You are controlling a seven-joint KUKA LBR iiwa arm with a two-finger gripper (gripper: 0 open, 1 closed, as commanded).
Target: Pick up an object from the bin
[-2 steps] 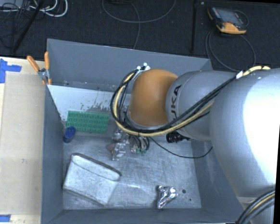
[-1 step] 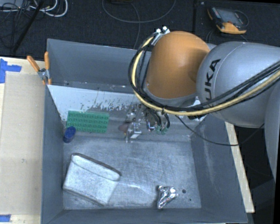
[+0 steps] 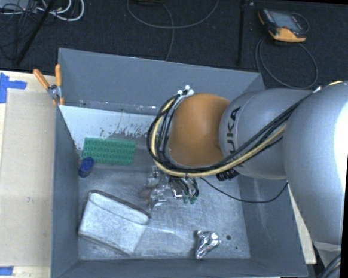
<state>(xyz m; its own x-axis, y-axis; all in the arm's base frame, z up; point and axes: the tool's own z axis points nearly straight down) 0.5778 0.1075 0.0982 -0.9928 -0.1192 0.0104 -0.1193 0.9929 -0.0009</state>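
My gripper (image 3: 159, 192) hangs under the orange cover near the middle of the bin, low over the floor; its metal parts show there. A folded white cloth (image 3: 112, 222) lies just below and to the left of it, close to its tip but apart from it. A crumpled silvery piece (image 3: 205, 243) lies on the floor to the lower right. A green ridged block (image 3: 108, 150) sits at the upper left against the back wall, with a small blue cap (image 3: 86, 167) beside its lower left corner.
The arm and its cables cover the bin's upper right part and part of the back wall. Bare floor shows between the cloth and the silvery piece.
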